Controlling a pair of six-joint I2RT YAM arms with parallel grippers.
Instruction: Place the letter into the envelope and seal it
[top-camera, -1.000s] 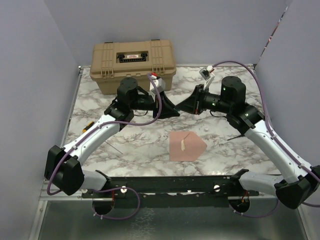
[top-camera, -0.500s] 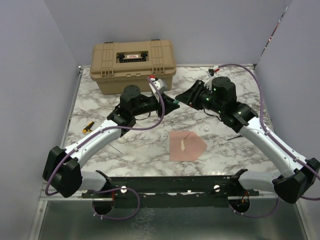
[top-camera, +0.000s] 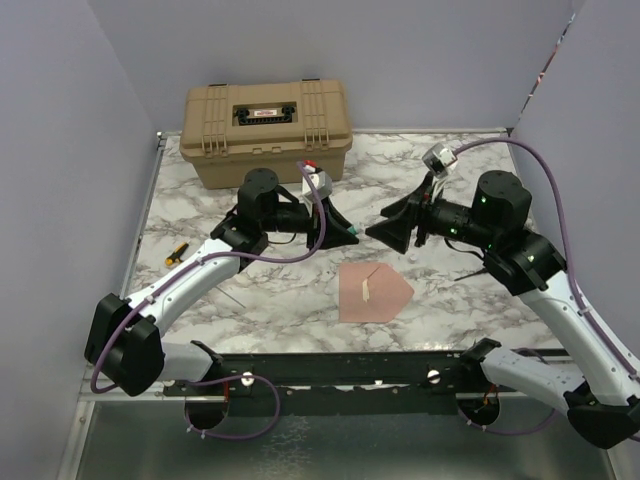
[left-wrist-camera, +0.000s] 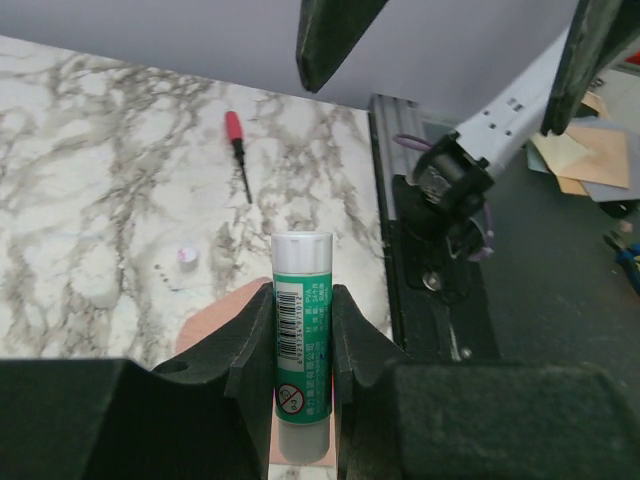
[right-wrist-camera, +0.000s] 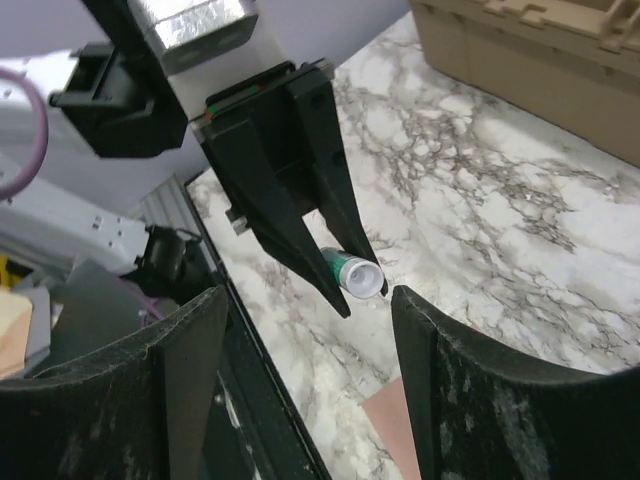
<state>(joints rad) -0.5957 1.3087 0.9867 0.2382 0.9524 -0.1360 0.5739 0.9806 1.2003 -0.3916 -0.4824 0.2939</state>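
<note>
My left gripper (top-camera: 347, 233) hangs above the table's middle, shut on a green glue stick (left-wrist-camera: 302, 330) with white ends; the stick's white end (right-wrist-camera: 362, 277) points at my right gripper. The right gripper (top-camera: 383, 232) faces it a short way off, open, with nothing between its fingers (right-wrist-camera: 185, 370). Below them the pinkish-brown envelope (top-camera: 372, 292) lies flat on the marble, its pointed flap toward the right and a small pale strip on it. Parts of the envelope also show in the left wrist view (left-wrist-camera: 215, 312) and the right wrist view (right-wrist-camera: 385, 425). The letter is hidden.
A tan toolbox (top-camera: 265, 130) stands at the back left. A red screwdriver (left-wrist-camera: 238, 150) and a small white cap (left-wrist-camera: 186, 256) lie on the marble to the envelope's right. A yellow-and-black tool (top-camera: 176, 253) lies at the left edge. Purple walls close in three sides.
The right gripper has opened and drawn back to the right, away from the glue stick. The left gripper, still shut on the stick, has shifted slightly.
</note>
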